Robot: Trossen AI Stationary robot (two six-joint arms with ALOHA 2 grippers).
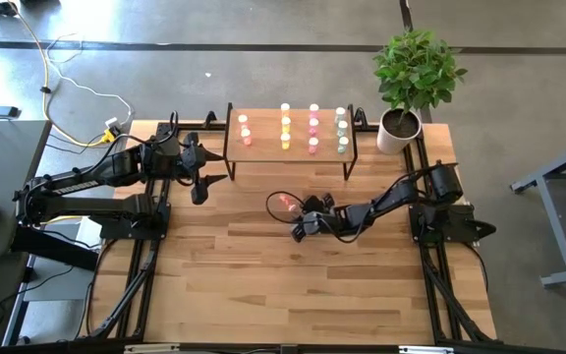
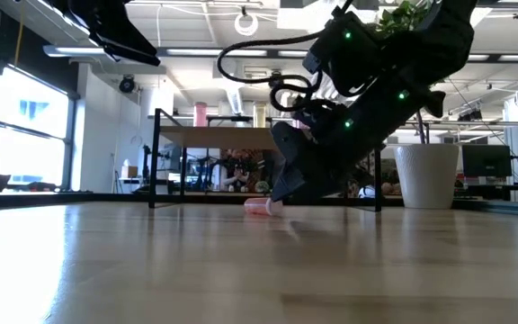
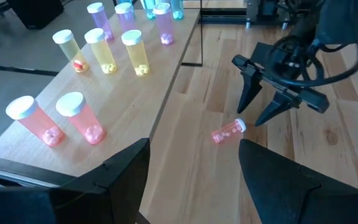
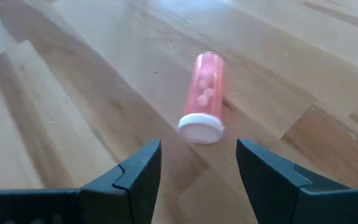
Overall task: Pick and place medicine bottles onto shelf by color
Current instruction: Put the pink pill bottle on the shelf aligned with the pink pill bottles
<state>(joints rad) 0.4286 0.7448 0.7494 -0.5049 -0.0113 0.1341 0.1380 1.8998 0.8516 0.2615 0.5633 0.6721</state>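
A red-orange medicine bottle [image 4: 204, 96] with a white cap lies on its side on the table [image 1: 287, 204], in front of the shelf [image 1: 291, 157]. My right gripper [image 4: 197, 171] hangs open just short of its cap end, fingers slanting down, touching nothing. In the left wrist view the same bottle [image 3: 229, 132] lies just in front of the right gripper [image 3: 252, 118]. Other bottles stand upright on the shelf top in colour rows: red-orange [image 1: 245, 130], yellow [image 1: 285, 126], pink [image 1: 313, 126], pale green [image 1: 342, 128]. My left gripper [image 1: 200, 189] waits open, raised, by the shelf's left end.
A potted plant in a white pot [image 1: 398, 131] stands at the table's far right corner, beside the shelf. The shelf's black legs [image 2: 155, 157] rise behind the lying bottle. Bare wood stretches toward the table's near edge [image 1: 293, 315].
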